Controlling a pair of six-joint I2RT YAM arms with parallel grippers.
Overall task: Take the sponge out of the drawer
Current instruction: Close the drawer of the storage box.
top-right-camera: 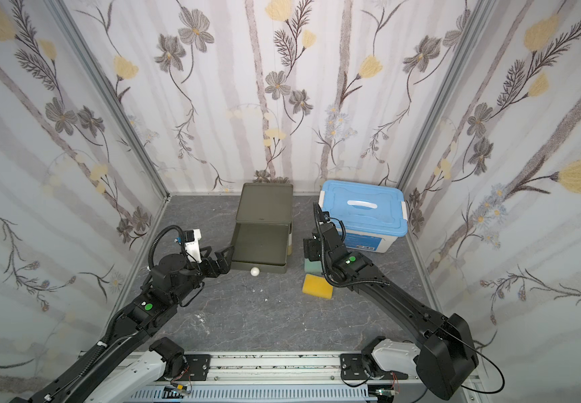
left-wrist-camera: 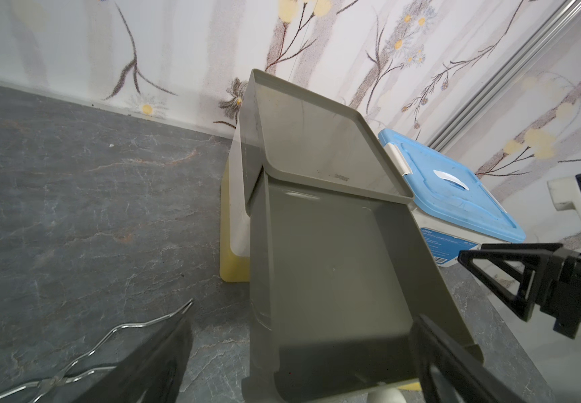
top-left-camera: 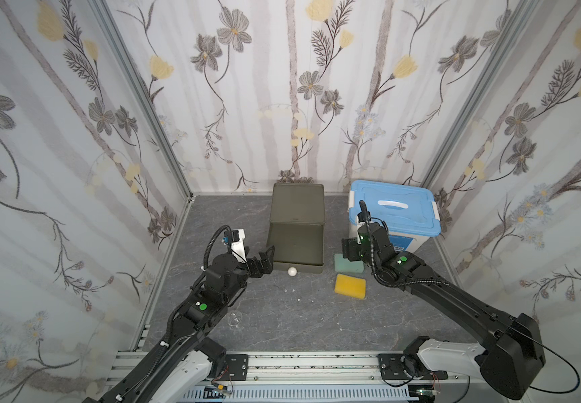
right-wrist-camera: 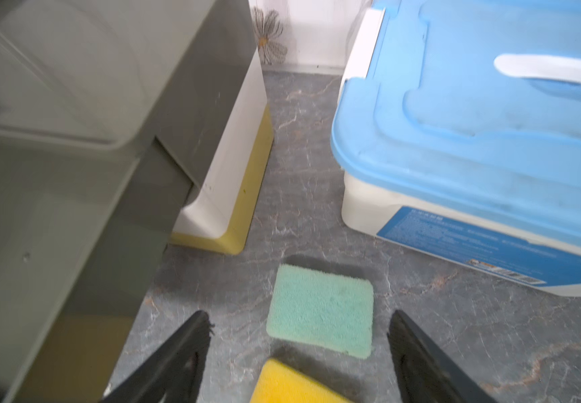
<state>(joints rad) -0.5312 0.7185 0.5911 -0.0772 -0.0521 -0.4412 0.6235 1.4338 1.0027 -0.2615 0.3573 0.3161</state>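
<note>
One grey counter [top-left-camera: 282, 314] carries a blue-lidded storage box [top-left-camera: 395, 209], centre right, and an olive drawer unit [top-left-camera: 297, 202], centre, its drawer [top-left-camera: 296, 247] pulled out. Left end effector [top-left-camera: 264, 260] gapes beside the drawer's left corner; right end effector [right-wrist-camera: 298, 315], released, hangs above the green sponge [right-wrist-camera: 320, 310] lying on the counter right of the drawer, yellow sponge [top-left-camera: 350, 286] just below.

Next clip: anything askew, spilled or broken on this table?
Only small things. A few white specks lie scattered on the table in front of the open, empty drawer. The green sponge and yellow sponge lie flat beside it. Nothing looks tipped or broken.
</note>
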